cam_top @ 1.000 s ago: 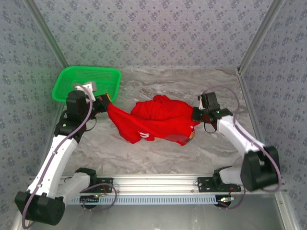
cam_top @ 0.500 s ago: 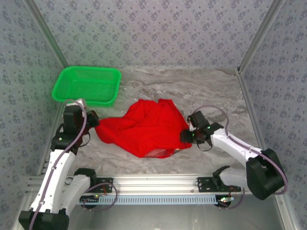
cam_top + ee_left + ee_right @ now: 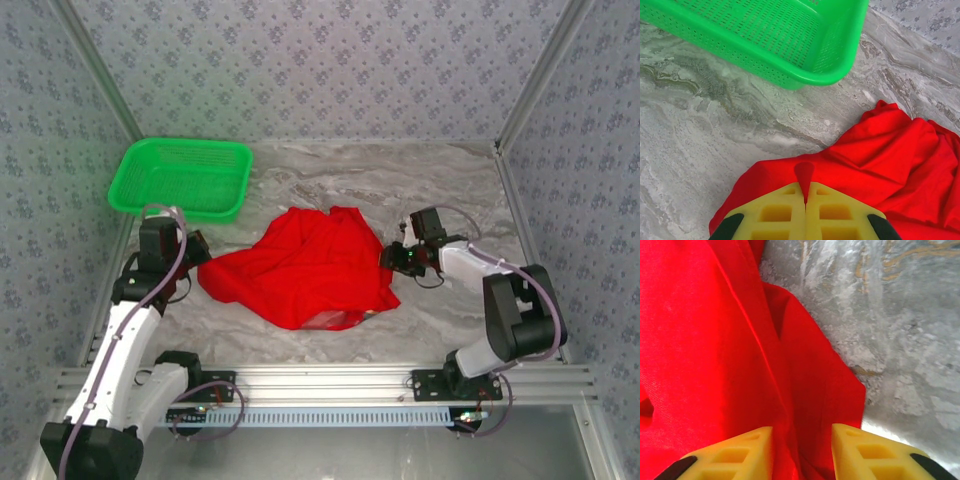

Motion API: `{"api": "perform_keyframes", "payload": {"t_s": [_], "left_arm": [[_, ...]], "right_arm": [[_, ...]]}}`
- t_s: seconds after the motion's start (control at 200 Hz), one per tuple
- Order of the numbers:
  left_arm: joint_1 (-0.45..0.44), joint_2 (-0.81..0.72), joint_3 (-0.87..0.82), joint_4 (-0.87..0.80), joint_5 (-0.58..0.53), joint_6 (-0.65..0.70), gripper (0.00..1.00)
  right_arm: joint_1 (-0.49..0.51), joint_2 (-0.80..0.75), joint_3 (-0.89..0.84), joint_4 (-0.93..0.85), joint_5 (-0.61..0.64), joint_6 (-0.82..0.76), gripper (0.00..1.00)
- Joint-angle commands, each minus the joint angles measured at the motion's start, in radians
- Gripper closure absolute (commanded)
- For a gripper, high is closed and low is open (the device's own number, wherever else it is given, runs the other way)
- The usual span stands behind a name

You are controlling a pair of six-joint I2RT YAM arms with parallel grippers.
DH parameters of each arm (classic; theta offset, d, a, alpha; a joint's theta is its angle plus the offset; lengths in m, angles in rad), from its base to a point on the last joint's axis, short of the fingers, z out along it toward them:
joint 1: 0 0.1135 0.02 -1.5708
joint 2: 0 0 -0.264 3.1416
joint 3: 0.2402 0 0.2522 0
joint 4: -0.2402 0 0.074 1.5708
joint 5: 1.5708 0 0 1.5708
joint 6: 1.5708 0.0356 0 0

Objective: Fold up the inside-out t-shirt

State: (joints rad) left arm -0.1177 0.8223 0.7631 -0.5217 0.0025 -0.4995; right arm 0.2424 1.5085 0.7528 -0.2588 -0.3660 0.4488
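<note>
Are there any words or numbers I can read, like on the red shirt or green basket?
No text can be read.
The red t-shirt shows plain cloth; a small patch at its near edge is too blurred to tell.
The green basket bears no label.

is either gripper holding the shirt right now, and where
The left gripper pinches a fold of the t-shirt at its left edge. The right gripper stands open over the right edge, gripping nothing.
</note>
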Motion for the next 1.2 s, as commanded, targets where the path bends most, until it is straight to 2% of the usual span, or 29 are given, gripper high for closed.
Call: {"api": "perform_keyframes", "payload": {"t_s": [0.0, 0.13, 0.32, 0.46, 0.575, 0.665, 0.804, 0.894, 1.044, 1.194], "left_arm": [[0.007, 0.004, 0.015, 0.024, 0.001, -0.008, 1.00], [0.006, 0.003, 0.015, 0.032, 0.008, -0.007, 1.00], [0.007, 0.003, 0.016, 0.032, 0.007, -0.004, 1.00], [0.007, 0.004, 0.015, 0.044, 0.008, -0.010, 1.00], [0.008, 0.005, 0.044, 0.075, 0.016, -0.025, 1.00], [0.007, 0.003, 0.127, 0.090, -0.005, -0.033, 1.00], [0.045, -0.005, 0.297, 0.155, -0.061, -0.051, 1.00], [0.109, -0.002, 0.402, 0.203, -0.057, -0.071, 1.00], [0.185, 0.005, 0.560, 0.221, -0.054, -0.059, 1.00], [0.194, 0.011, 0.748, 0.197, -0.026, 0.004, 1.00]], "right_arm": [[-0.006, 0.010, 0.031, 0.022, -0.015, -0.039, 0.69], [-0.017, 0.028, 0.031, 0.049, -0.033, -0.064, 0.71], [-0.014, 0.052, 0.042, 0.068, -0.054, -0.067, 0.83], [-0.018, 0.010, 0.041, 0.032, -0.053, -0.069, 1.00], [-0.053, -0.110, 0.092, -0.050, -0.048, -0.089, 1.00], [-0.131, -0.232, 0.193, -0.098, -0.090, -0.086, 1.00], [-0.283, -0.385, 0.366, 0.029, -0.176, 0.043, 1.00], [-0.348, -0.426, 0.492, 0.096, -0.185, 0.108, 1.00], [-0.428, -0.453, 0.646, 0.103, -0.186, 0.156, 1.00], [-0.485, -0.513, 0.777, 0.072, -0.175, 0.150, 1.00]]}}
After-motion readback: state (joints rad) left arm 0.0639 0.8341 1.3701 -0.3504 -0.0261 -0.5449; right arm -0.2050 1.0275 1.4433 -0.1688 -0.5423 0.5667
